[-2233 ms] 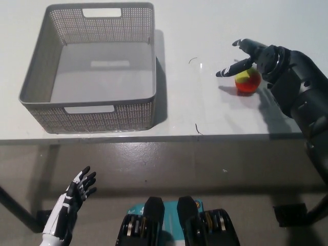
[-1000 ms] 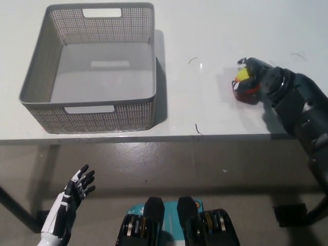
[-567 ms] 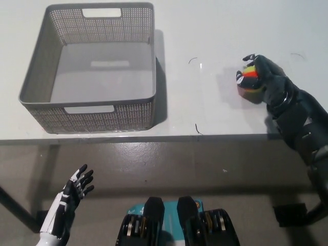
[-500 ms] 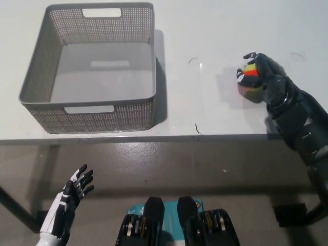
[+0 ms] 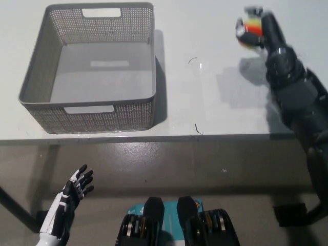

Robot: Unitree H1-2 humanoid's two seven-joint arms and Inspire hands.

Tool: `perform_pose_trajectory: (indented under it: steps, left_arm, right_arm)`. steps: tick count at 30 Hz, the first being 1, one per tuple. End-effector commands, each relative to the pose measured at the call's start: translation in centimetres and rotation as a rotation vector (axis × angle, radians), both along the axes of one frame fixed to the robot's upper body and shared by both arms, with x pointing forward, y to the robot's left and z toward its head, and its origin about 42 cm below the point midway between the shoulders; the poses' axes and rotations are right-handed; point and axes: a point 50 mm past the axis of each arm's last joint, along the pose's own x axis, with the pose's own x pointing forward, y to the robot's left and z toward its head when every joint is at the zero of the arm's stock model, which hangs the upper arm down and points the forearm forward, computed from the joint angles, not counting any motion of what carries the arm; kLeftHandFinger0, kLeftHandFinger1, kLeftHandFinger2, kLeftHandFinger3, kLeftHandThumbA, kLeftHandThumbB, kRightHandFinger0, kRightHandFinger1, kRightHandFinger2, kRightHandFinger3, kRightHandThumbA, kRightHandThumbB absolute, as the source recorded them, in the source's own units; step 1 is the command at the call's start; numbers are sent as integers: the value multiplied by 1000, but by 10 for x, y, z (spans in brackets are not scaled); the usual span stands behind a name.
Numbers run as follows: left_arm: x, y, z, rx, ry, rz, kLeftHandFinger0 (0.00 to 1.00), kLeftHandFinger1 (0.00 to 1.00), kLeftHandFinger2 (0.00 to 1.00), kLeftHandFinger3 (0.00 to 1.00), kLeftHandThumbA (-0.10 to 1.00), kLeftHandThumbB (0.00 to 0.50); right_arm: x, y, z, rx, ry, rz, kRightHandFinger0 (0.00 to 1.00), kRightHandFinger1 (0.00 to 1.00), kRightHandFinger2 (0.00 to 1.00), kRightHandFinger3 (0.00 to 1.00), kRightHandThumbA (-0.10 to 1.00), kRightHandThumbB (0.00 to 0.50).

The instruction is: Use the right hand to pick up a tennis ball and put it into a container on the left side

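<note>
My black right hand [image 5: 262,29] is shut on the tennis ball [image 5: 249,31], a yellow and orange-red ball, and holds it well above the white table [image 5: 205,102] at the upper right. Its shadow falls on the table below it. The grey mesh basket [image 5: 89,66] stands on the table's left part with nothing inside. My white left hand [image 5: 69,202] rests open at the lower left, below the table's front edge.
The table's front edge [image 5: 154,137] runs across the middle of the picture, with floor below it. A thin dark mark [image 5: 197,128] lies on the table between basket and ball.
My right hand closed on the ball on the table, then lifted it upward and away from the surface. The left hand has stayed low at the left.
</note>
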Motion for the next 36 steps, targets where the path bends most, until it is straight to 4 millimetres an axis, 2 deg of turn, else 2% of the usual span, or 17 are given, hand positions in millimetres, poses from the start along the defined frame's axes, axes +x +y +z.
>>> perform_pose_trajectory:
  steps: [1, 2, 3, 4, 6, 10, 14, 15, 17, 21, 23, 25, 30, 33, 34, 35, 36]
  left_arm:
    - [-2, 6, 9, 18, -38, -16, 1000, 1000, 1000, 1000, 1000, 70]
    - [-5, 6, 7, 17, -33, -13, 1000, 1000, 1000, 1000, 1000, 68]
    - [-6, 6, 7, 15, -33, -13, 1000, 1000, 1000, 1000, 1000, 69]
    - [-5, 6, 7, 13, -35, -13, 1000, 1000, 1000, 1000, 1000, 68]
    - [-5, 6, 7, 16, -33, -11, 1000, 1000, 1000, 1000, 1000, 75]
    - [-11, 5, 3, 4, -26, -15, 1000, 1000, 1000, 1000, 1000, 66]
    - [-11, 3, 4, 9, -23, -16, 1000, 1000, 1000, 1000, 1000, 72]
    - [-11, 3, 3, 11, -22, -20, 1000, 1000, 1000, 1000, 1000, 71]
    - [-10, 2, 4, 22, -26, -21, 1000, 1000, 1000, 1000, 1000, 83]
    - [-7, 2, 8, 38, -31, -29, 1000, 1000, 1000, 1000, 1000, 138]
    - [-6, 0, 8, 45, -29, -37, 1000, 1000, 1000, 1000, 1000, 138]
    - [-4, -1, 8, 46, -33, -41, 1000, 1000, 1000, 1000, 1000, 147]
    - [0, -1, 13, 35, -46, -43, 1000, 1000, 1000, 1000, 1000, 130]
    - [1, 0, 16, 41, -54, -55, 1000, 1000, 1000, 1000, 1000, 80]
    - [0, 1, 16, 42, -53, -56, 1000, 1000, 1000, 1000, 1000, 68]
    - [0, 1, 16, 37, -50, -60, 1000, 1000, 1000, 1000, 1000, 66]
    - [0, 1, 16, 35, -48, -60, 1000, 1000, 1000, 1000, 1000, 66]
  right_arm:
    - [1, 40, 90, 83, -258, 92, 0, 475, 847, 868, -100, 135]
    - [-1, 49, 95, 80, -272, 107, 97, 567, 906, 866, -100, 149]
    - [-3, 55, 101, 78, -290, 120, 112, 528, 865, 864, -100, 152]
    - [-5, 62, 108, 75, -315, 140, 49, 432, 828, 853, -100, 147]
    - [-10, 79, 122, 70, -338, 180, 0, 380, 859, 890, -100, 142]
    - [-23, 124, 143, 76, -343, 234, 0, 388, 869, 914, -100, 153]
    - [-30, 152, 147, 90, -340, 279, 0, 395, 877, 976, -100, 153]
    - [-33, 164, 145, 81, -338, 300, 0, 399, 869, 977, -100, 141]
    - [-38, 187, 139, 92, -323, 367, 0, 452, 865, 965, -100, 155]
    - [-49, 225, 128, 72, -295, 436, 0, 422, 830, 895, -100, 169]
    - [-52, 233, 122, 66, -275, 458, 0, 433, 843, 905, -100, 164]
    - [-57, 247, 107, 18, -283, 487, 0, 399, 803, 895, -100, 180]
    - [-63, 263, 83, -36, -230, 502, 0, 404, 830, 901, -100, 171]
    - [-65, 266, 60, -127, -191, 513, 6, 438, 856, 936, -100, 163]
    - [-65, 266, 56, -134, -187, 514, 22, 444, 834, 883, -100, 206]
    - [-65, 265, 48, -170, -147, 514, 9, 460, 872, 894, -100, 150]
    - [-64, 264, 41, -201, -114, 518, 32, 505, 916, 922, -100, 153]
